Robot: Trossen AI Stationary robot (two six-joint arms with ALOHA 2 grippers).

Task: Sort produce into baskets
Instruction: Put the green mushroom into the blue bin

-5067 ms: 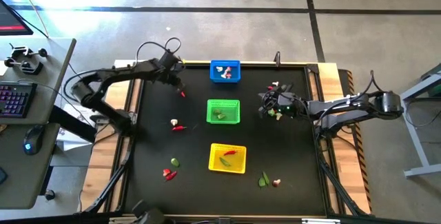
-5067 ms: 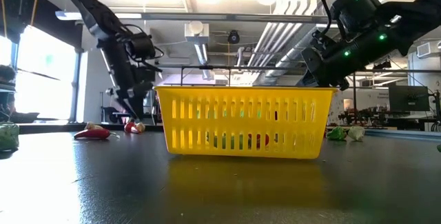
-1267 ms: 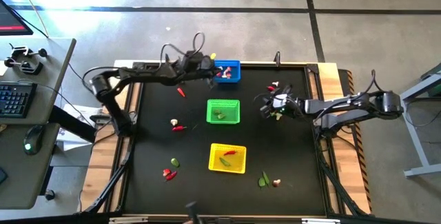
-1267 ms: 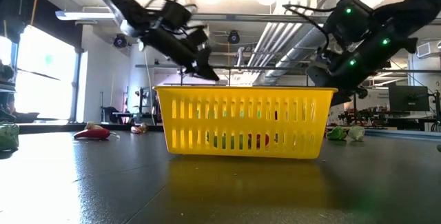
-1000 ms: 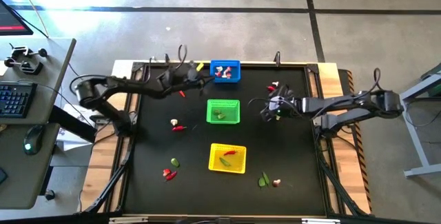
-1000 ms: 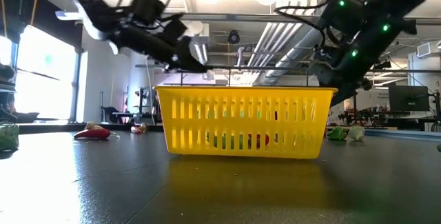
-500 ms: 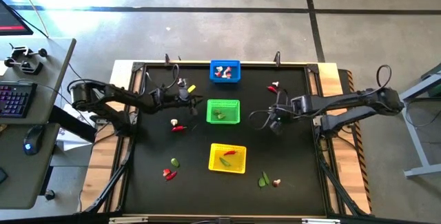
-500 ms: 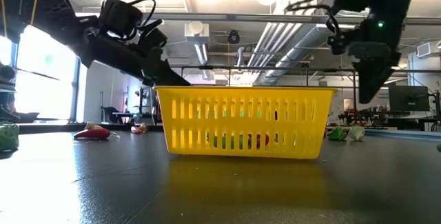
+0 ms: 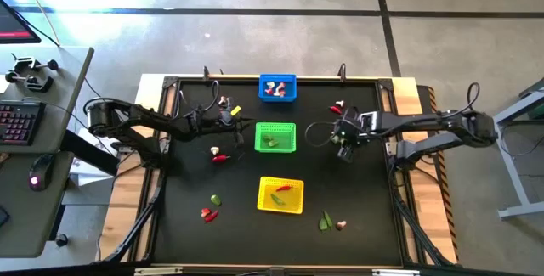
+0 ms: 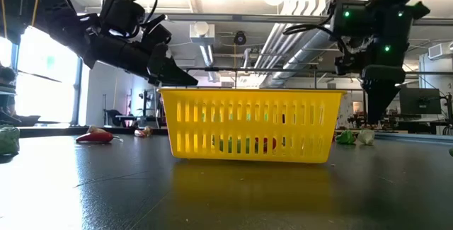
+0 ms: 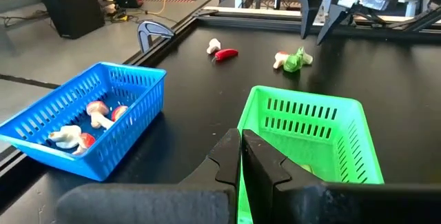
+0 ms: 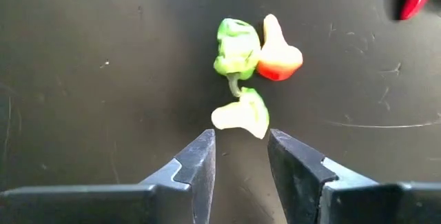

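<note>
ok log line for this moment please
left hand: shut, beside green basket | right hand: open above green leafy bit and mushroom

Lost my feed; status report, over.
Left gripper shut, beside green basket. Right gripper open over green leafy bit and mushroom piece. Nothing blocking.

The high camera looks straight down on the whole table (image 9: 195, 183). The low one sits at tabletop level (close in front of the yellow basket (image 10: 251, 125)). Wrist cameras look past their fingers.
</note>
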